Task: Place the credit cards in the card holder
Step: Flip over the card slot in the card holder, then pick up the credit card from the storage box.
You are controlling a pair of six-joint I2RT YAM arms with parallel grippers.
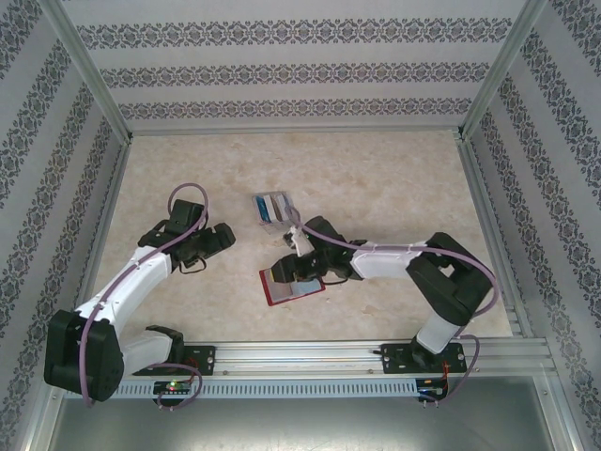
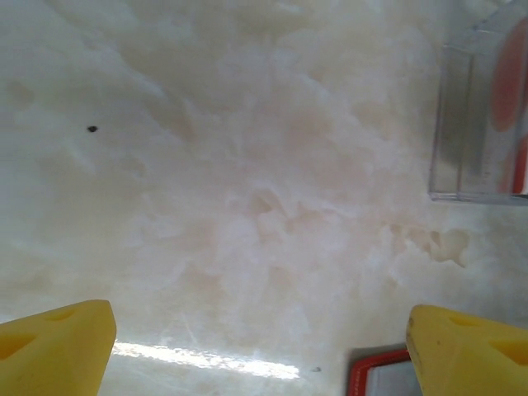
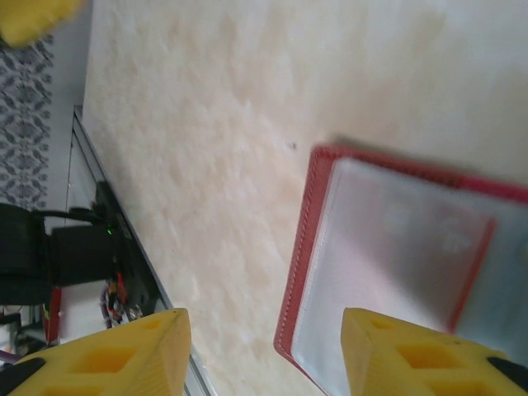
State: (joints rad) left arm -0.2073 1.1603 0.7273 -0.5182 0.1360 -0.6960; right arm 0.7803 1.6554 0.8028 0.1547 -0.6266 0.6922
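The red card holder (image 1: 299, 291) lies unfolded on the table in front of the right arm, its greyish clear pockets (image 3: 404, 247) facing up. Blue and pale credit cards (image 1: 275, 206) stand in a clear slotted tray (image 1: 272, 210) just behind it. My right gripper (image 1: 287, 266) hovers over the holder's left part; its jaws are open (image 3: 264, 355) and straddle the holder's red edge (image 3: 301, 247), gripping nothing. My left gripper (image 1: 223, 237) sits left of the holder, open wide (image 2: 260, 351) over bare table, with the holder's corner (image 2: 371, 373) beside its right finger.
The clear tray's wall (image 2: 478, 124) shows at the upper right of the left wrist view, with something orange-red behind it. The metal rail (image 1: 357, 355) runs along the near edge. Patterned walls enclose the marble-look table (image 1: 394, 178).
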